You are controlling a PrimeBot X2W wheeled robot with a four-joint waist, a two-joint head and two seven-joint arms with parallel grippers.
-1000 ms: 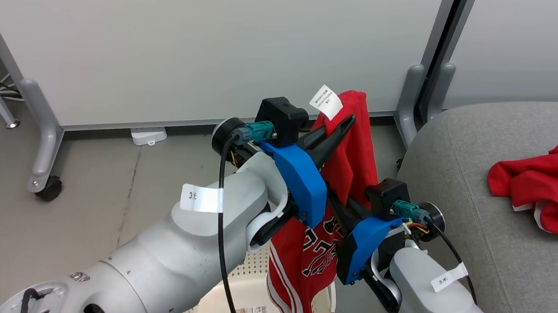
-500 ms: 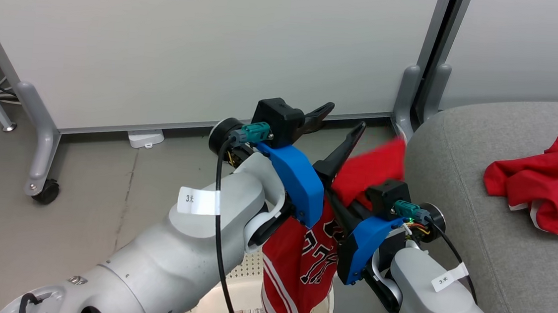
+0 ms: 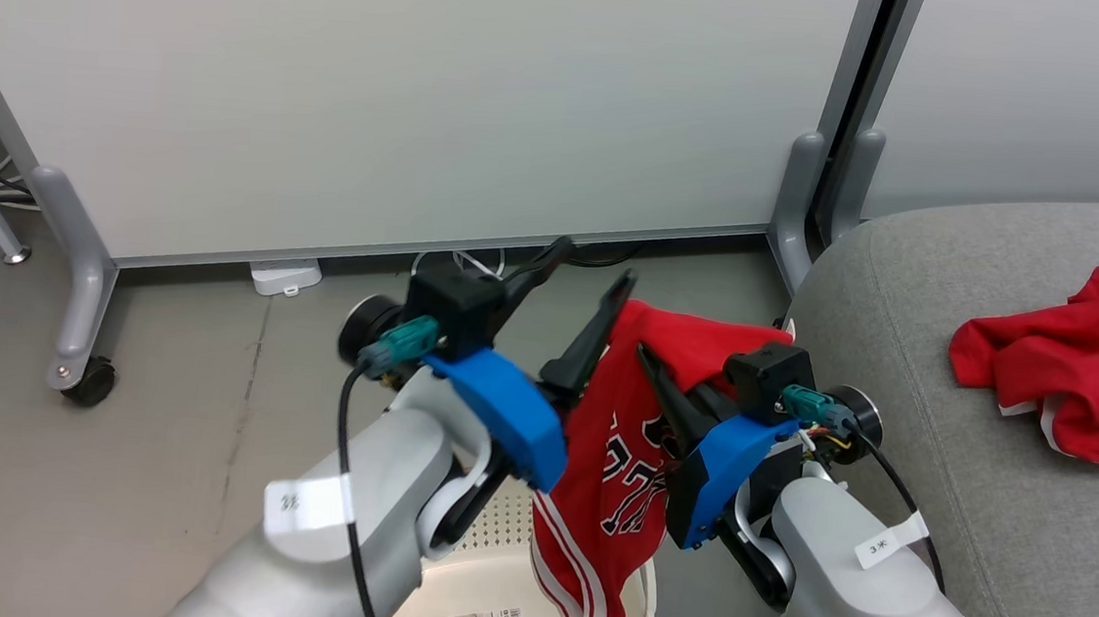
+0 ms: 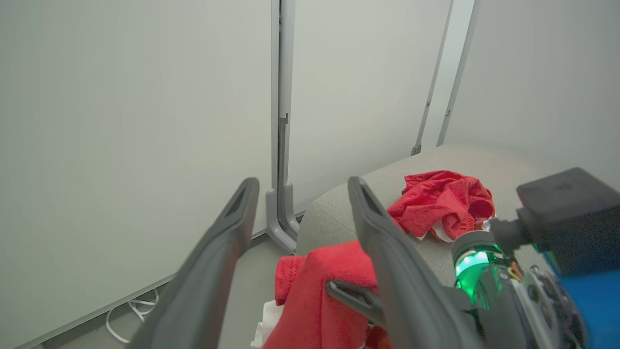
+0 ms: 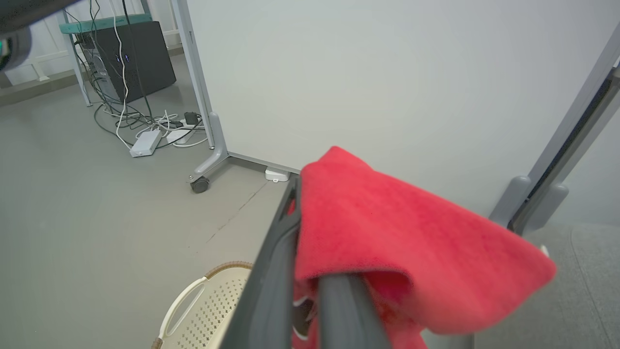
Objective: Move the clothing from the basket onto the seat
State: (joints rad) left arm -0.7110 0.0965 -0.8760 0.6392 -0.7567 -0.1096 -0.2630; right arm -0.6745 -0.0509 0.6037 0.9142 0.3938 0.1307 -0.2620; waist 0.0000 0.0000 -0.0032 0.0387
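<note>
A red jersey [image 3: 612,451] with white stripes and dark numbers hangs from my right gripper [image 3: 648,360], which is shut on its upper part, the top edge folded over the fingers. Its lower end dangles over the cream basket [image 3: 489,578]. To its left, my left gripper [image 3: 590,268] stands open with nothing in it. In the left wrist view the left gripper [image 4: 302,184] is spread wide, the jersey [image 4: 315,291] below it. In the right wrist view the jersey [image 5: 397,228] drapes over the right gripper [image 5: 294,194], above the basket [image 5: 203,310]. A second red garment [image 3: 1064,378] lies crumpled on the grey seat [image 3: 906,395].
A white partition panel [image 3: 380,89] on castor feet [image 3: 93,376] stands behind the basket, its upright post [image 3: 798,201] close to the seat's corner. Cables and a power strip [image 5: 145,143] lie on the grey floor further left.
My left gripper has opened and let go of the jersey's top, then drawn back to the left. The freed end has dropped over the right gripper, which still holds the jersey.
</note>
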